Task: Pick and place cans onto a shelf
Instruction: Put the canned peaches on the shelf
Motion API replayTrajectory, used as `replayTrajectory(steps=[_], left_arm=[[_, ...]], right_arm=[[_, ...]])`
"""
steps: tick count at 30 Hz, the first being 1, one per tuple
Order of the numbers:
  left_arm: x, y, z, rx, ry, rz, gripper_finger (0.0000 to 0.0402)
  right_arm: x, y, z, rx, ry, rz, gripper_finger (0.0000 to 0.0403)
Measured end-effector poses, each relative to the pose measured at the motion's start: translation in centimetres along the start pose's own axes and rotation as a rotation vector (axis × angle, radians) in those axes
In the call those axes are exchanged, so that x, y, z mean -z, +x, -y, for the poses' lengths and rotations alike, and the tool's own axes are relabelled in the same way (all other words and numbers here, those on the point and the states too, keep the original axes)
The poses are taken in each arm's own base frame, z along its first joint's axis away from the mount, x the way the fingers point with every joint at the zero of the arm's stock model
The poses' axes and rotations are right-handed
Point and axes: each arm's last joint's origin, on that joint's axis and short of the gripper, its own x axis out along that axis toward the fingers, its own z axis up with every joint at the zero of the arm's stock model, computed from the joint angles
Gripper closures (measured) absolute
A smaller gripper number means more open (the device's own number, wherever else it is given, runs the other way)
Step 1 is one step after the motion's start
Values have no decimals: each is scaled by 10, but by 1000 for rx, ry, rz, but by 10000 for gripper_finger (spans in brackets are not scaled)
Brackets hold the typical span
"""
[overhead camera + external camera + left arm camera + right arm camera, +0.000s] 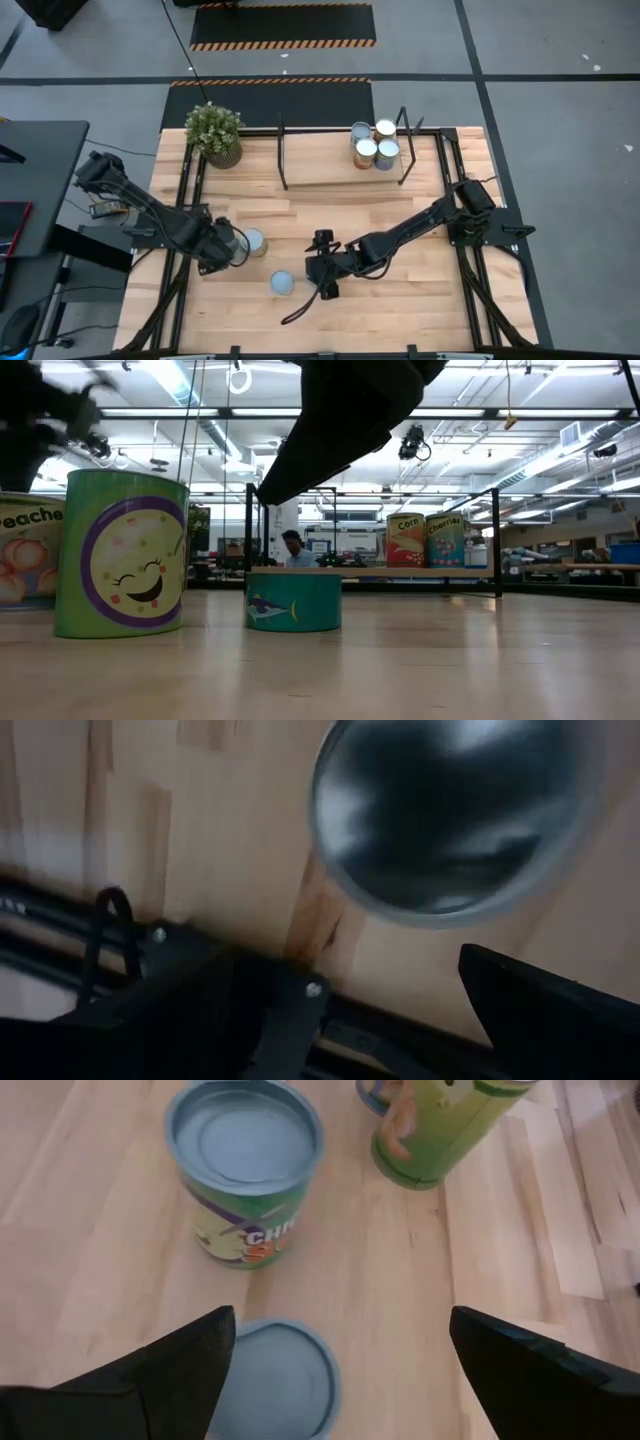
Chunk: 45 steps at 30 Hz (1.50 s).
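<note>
Pale plank tabletop [400, 300] carries it all. Nearest, the right gripper [322, 278] hangs with its jaws wide just beside the short teal can [282, 283] — best to centre over that lid [272, 1380] before descending. Beyond it, the left gripper [222, 252] stands by the tall can [253, 242]; its jaws are wide open. Farthest, the shelf [330, 165] holds four sealed cans [374, 146] — contents unseen.

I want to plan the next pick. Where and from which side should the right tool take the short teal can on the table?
Grip the short teal can across its round side wall, coming from straight above. It stands upright, lid up, with free table around it. The right tool, open, is already above it, but not yet centred, its left finger over the lid's edge.
</note>
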Motion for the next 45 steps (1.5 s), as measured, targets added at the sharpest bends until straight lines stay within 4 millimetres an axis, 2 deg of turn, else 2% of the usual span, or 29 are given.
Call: replayTrajectory(steps=[3, 7, 19, 26, 30, 33, 38, 42, 45], left_arm=[[0, 14, 3, 7, -5, -4, 6], [-8, 13, 9, 43, -5, 103, 6], [-24, 13, 8, 79, -5, 202, 6], [-37, 22, 3, 65, -9, 145, 9], [-43, 30, 4, 70, 7, 86, 35], [-44, 31, 3, 70, 18, 71, 61], [-45, 27, -4, 54, 49, 30, 86], [-49, 6, -10, 44, 54, -5, 80], [-52, -17, -16, 38, 66, -17, 78]], right_arm=[[1, -2, -4, 12, -11, -2, 26], [3, -5, -7, 41, -34, -19, 27], [-6, -19, -2, 53, -17, 23, 28], [-6, -20, -5, 49, -12, 25, 28], [-4, -21, -9, 42, -24, 16, 28], [-5, -31, -10, 48, -43, 10, 28], [-7, -62, -3, 129, -58, -14, 28], [-9, -89, 4, 146, -18, -18, 28], [-8, -99, 7, 169, -9, -28, 28]])
